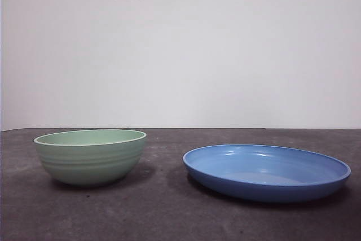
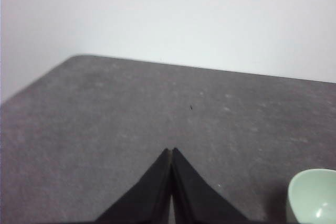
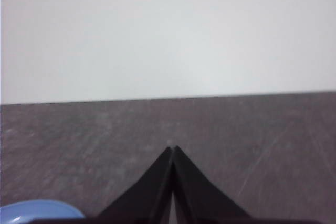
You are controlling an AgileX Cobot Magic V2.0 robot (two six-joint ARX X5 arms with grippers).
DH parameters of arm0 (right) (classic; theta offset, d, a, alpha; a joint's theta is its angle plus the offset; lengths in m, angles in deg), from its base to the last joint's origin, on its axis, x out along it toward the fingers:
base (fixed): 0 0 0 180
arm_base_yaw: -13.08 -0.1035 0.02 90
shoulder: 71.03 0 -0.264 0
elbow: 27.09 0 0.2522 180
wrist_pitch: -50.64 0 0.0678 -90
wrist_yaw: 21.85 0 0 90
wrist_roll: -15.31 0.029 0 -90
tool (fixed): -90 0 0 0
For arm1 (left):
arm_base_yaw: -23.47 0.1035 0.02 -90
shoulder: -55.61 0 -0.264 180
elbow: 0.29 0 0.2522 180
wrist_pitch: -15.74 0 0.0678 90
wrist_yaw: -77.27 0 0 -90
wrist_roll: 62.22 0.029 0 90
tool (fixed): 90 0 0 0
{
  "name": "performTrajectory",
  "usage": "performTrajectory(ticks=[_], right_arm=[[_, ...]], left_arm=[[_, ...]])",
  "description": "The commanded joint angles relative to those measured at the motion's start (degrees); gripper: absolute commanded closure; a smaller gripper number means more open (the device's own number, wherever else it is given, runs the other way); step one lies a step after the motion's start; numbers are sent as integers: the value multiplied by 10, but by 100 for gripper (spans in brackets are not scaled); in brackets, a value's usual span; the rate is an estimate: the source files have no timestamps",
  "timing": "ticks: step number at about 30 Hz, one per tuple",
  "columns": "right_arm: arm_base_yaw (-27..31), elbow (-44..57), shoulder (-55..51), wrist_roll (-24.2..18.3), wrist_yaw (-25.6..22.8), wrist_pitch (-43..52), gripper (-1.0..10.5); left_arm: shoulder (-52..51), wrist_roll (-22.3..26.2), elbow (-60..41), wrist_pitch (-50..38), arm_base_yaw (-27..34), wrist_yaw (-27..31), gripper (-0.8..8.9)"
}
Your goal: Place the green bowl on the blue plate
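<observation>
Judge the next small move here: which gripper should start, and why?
Probably the left gripper should open and move toward the green bowl. Its jaws are shut and hold nothing, and the bowl sits beside it, apart from the blue plate. The right gripper can wait.

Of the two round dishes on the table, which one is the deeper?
The pale mint-green ridged bowl, standing upright apart from the wide, shallow glossy blue plate. Its walls rise clearly higher than the plate's low rim, and it is narrower.
</observation>
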Motion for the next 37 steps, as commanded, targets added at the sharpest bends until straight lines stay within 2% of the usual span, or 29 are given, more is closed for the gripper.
performTrajectory(ticks=[1, 9, 14, 18, 24, 28, 32, 35, 37], right_arm=[[-3, -30, 19, 43, 0, -8, 942], [-23, -158, 150, 93, 0, -11, 942], [-45, -271, 252, 104, 27, -49, 942], [-60, -358, 317, 103, 55, -125, 942], [-63, -458, 396, 99, 154, -216, 942], [-64, -508, 437, 97, 250, -260, 942], [-64, -545, 465, 96, 335, -299, 942], [-64, -561, 471, 74, 381, -329, 942], [-64, -567, 470, 55, 393, -353, 942]], left_arm=[[12, -27, 15, -8, -3, 0, 806], [101, -51, 118, -34, -15, 0, 805], [206, -50, 234, -26, -16, -1, 805], [291, -56, 337, 25, -19, -49, 805], [404, -56, 471, 128, -32, -142, 805], [459, -54, 535, 185, -55, -178, 805], [495, -41, 581, 228, -92, -238, 805], [508, -26, 598, 259, -127, -262, 805], [509, -22, 600, 270, -149, -263, 805]])
